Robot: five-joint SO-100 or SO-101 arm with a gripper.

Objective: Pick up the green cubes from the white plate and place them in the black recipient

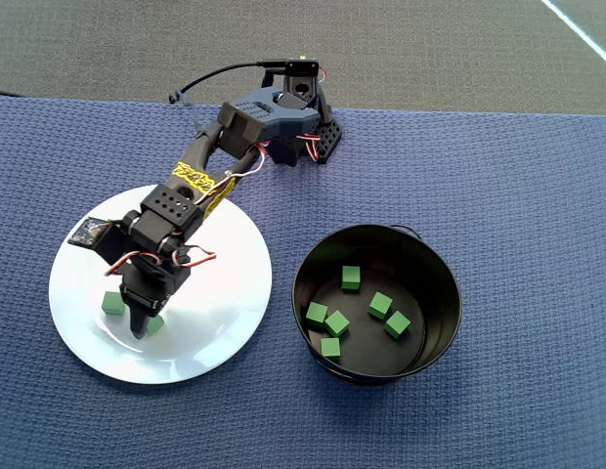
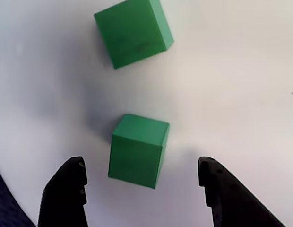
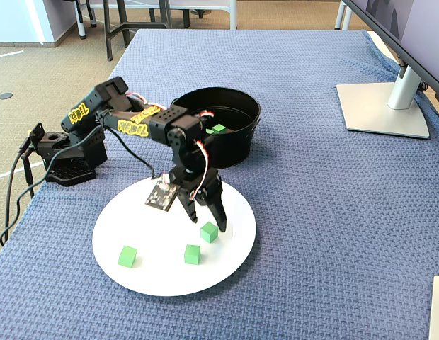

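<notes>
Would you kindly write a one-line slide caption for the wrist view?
Open gripper straddling a green cube on the white plate, a second cube beyond.

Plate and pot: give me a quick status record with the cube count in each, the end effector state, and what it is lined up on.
white plate: three green cubes, counted in the fixed view
black pot: six green cubes, counted in the overhead view
end effector: open, low over the plate
lined up on: nearest cube, between the fingers with a gap on each side, not gripped
task status: unfinished, plate not yet cleared
</notes>
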